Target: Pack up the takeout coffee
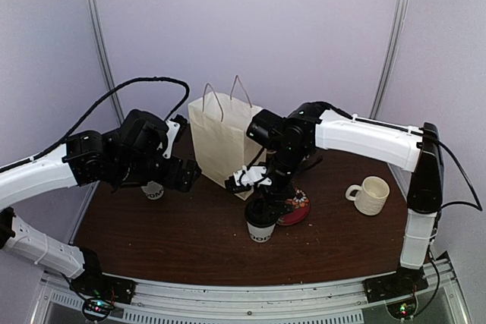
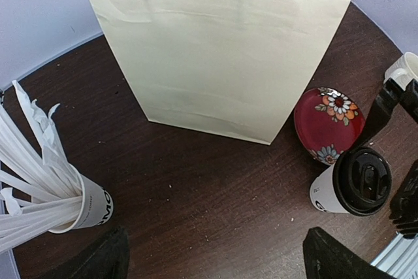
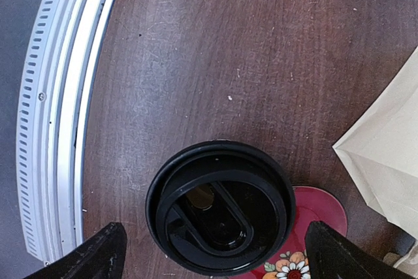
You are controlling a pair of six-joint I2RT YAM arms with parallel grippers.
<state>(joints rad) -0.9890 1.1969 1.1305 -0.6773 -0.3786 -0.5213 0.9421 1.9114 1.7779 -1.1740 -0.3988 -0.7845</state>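
right wrist: lid [image 3: 219, 210] sits on cup [image 2: 323, 195], sealed i think; left gripper [image 2: 219, 259], right gripper [image 3: 219, 253] fingers apart; paper bag [image 2: 215, 50] not yet loaded.

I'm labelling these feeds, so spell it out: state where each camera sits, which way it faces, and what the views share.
Top external: above and behind the bases, looking down over the table; left arm and right arm show.
Left wrist: low, looking across the table at the paper bag and cup of white sticks; left gripper fingers at the bottom corners.
Right wrist: straight down on the black lid; right gripper fingers, open, at the bottom corners.
Shared: all three show the lid, bag and red plate.
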